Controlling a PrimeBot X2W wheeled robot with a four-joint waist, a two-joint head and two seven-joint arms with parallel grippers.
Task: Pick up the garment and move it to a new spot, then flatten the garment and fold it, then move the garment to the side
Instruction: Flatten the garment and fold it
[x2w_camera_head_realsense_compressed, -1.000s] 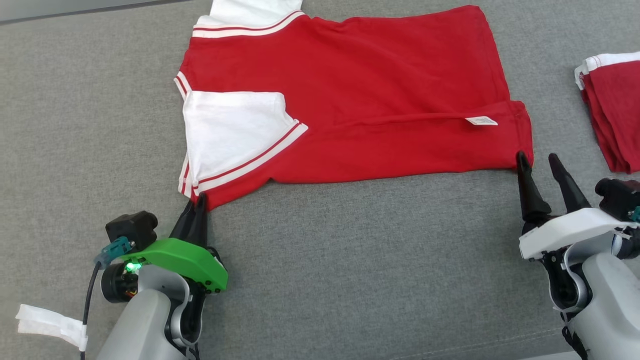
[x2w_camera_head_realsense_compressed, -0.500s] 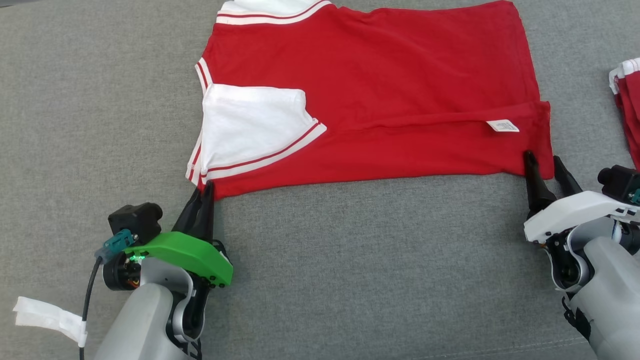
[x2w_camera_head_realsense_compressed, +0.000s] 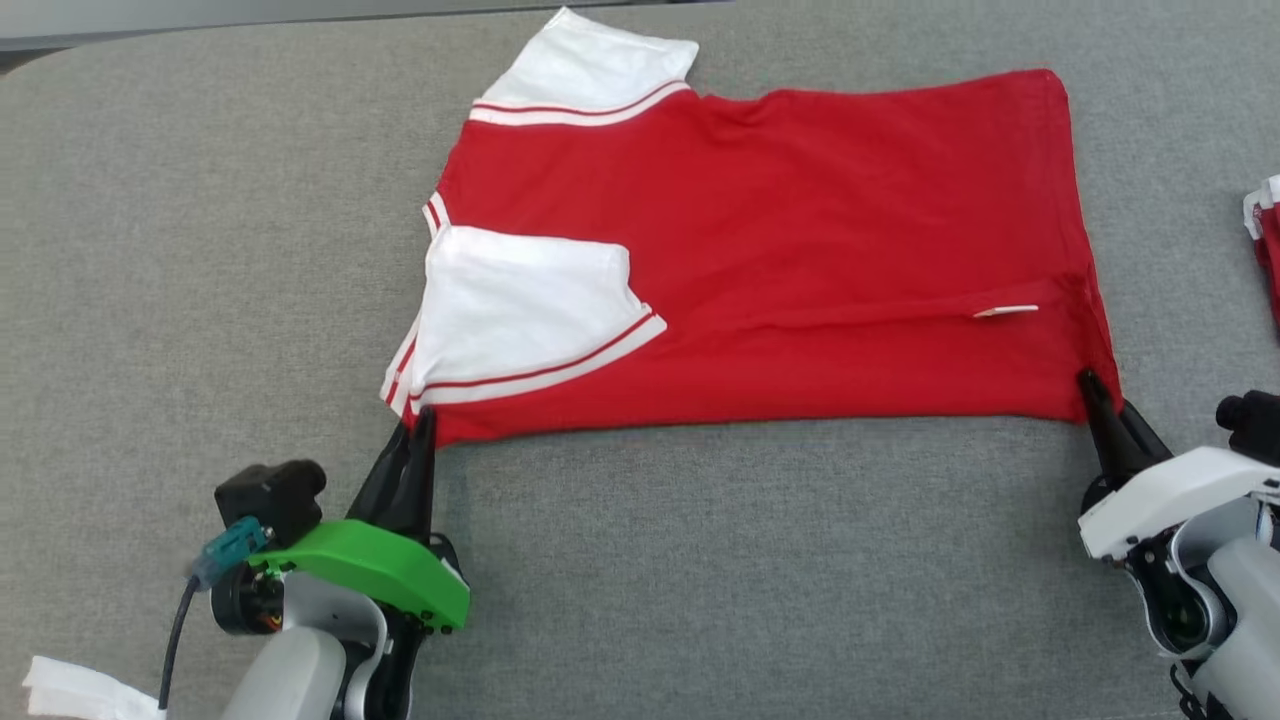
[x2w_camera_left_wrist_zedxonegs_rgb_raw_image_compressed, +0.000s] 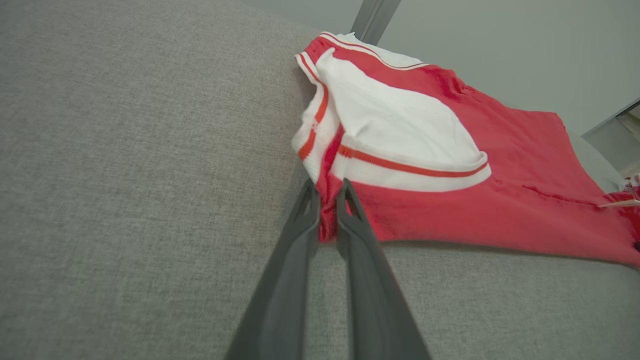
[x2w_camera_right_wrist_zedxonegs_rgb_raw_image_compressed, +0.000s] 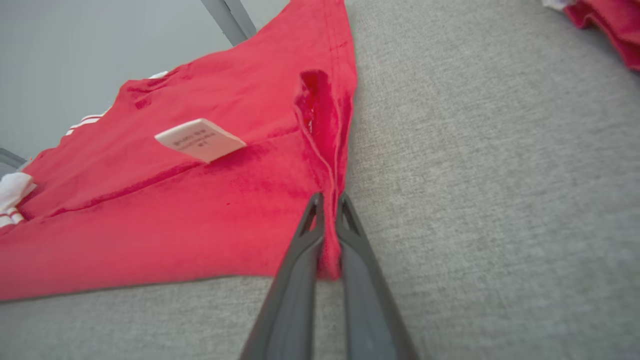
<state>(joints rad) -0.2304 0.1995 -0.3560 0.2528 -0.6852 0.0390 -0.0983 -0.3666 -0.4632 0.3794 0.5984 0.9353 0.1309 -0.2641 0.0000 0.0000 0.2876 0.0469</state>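
**Inspector A:** We record a grey woven upholstery surface (x2w_camera_head_realsense_compressed: 200, 250) spanning the whole work area.

**Inspector B:** We confirm. At its right edge we note a second red cloth with white trim (x2w_camera_head_realsense_compressed: 1270, 255), cut off by the frame. A white strip (x2w_camera_head_realsense_compressed: 70, 695) sits at the lower-left corner.

**Inspector A:** Beyond the surface we log a pale wall (x2w_camera_left_wrist_zedxonegs_rgb_raw_image_compressed: 500, 40) and a grey metal bar (x2w_camera_left_wrist_zedxonegs_rgb_raw_image_compressed: 372, 15).

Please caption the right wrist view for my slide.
Right gripper clamps a corner of the red shirt, near its white label.

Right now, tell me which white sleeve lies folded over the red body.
The near sleeve, by the left gripper: it lies on top of the red shirt. The far sleeve sticks out beyond the shirt onto the grey surface.
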